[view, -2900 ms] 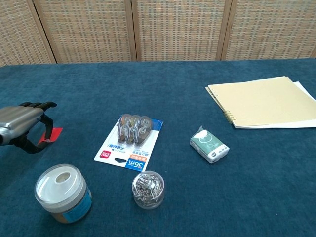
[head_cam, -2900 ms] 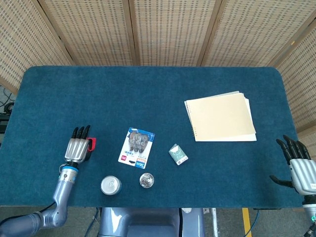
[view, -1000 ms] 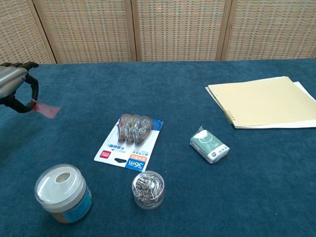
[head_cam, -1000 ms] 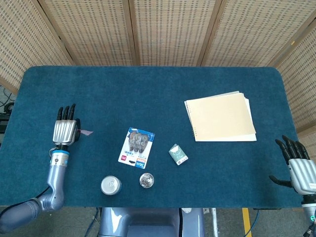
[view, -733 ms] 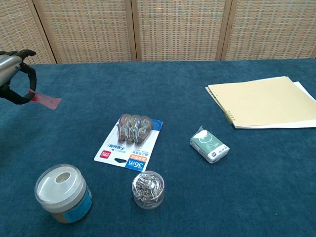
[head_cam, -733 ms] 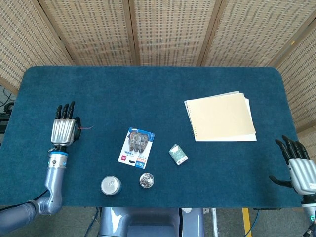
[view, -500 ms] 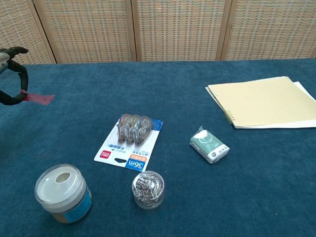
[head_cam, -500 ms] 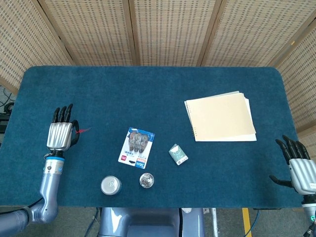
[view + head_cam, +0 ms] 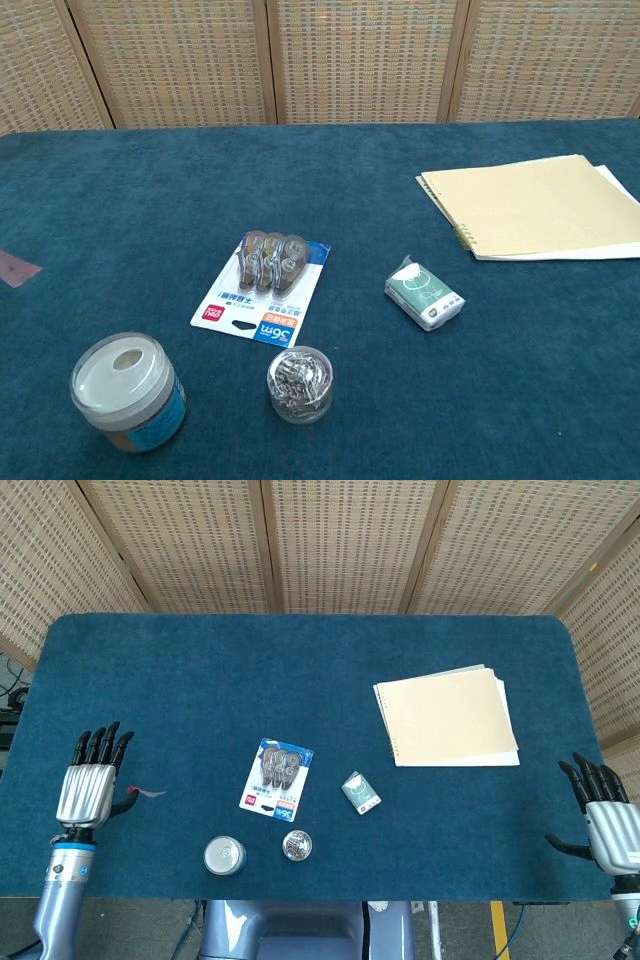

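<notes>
Left hand (image 9: 83,792), lower left of the head view, is open, its thumb tip at a small, thin, flat pink-red paper slip (image 9: 152,792). Right hand (image 9: 606,822), lower right, spread wide, empty.

In your chest view neither hand shows, and the pink slip (image 9: 18,268) is cut by the edge at 9 o'clock. In your head view the slip (image 9: 150,792) is at the thumb tip of the open left hand (image 9: 88,788).

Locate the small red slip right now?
Head view: the red slip is at the left thumb tip, near the table's left edge, left of the blister pack.
</notes>
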`<move>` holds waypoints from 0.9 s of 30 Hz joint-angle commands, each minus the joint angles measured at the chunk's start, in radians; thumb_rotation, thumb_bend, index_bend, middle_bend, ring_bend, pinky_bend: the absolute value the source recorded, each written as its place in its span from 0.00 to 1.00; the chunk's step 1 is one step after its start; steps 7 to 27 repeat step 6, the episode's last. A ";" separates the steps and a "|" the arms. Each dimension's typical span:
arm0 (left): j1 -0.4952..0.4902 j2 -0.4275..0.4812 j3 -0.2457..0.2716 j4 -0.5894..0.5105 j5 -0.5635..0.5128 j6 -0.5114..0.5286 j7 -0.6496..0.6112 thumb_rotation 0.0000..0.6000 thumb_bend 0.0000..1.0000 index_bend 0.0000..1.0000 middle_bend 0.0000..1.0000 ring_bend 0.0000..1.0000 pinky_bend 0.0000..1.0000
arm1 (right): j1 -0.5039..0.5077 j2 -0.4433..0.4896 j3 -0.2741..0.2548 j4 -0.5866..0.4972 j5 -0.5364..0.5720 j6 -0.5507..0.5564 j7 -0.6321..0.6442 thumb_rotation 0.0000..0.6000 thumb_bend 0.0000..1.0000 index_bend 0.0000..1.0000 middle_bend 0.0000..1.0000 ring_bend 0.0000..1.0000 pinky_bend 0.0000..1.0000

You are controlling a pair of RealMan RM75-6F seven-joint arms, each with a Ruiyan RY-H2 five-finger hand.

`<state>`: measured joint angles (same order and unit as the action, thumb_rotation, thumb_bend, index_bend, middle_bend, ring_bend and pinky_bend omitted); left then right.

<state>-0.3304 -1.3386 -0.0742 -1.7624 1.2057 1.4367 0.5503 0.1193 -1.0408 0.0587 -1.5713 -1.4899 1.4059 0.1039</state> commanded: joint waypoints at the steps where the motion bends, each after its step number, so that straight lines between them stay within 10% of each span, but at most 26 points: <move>1: 0.016 0.007 0.019 -0.008 0.022 0.013 -0.001 1.00 0.22 0.00 0.00 0.00 0.00 | 0.001 -0.001 0.001 0.000 0.002 -0.002 -0.002 1.00 0.05 0.00 0.00 0.00 0.00; 27: 0.042 0.014 0.048 -0.011 0.062 0.034 0.001 1.00 0.21 0.00 0.00 0.00 0.00 | -0.001 -0.001 0.003 -0.001 0.002 0.004 0.000 1.00 0.05 0.00 0.00 0.00 0.00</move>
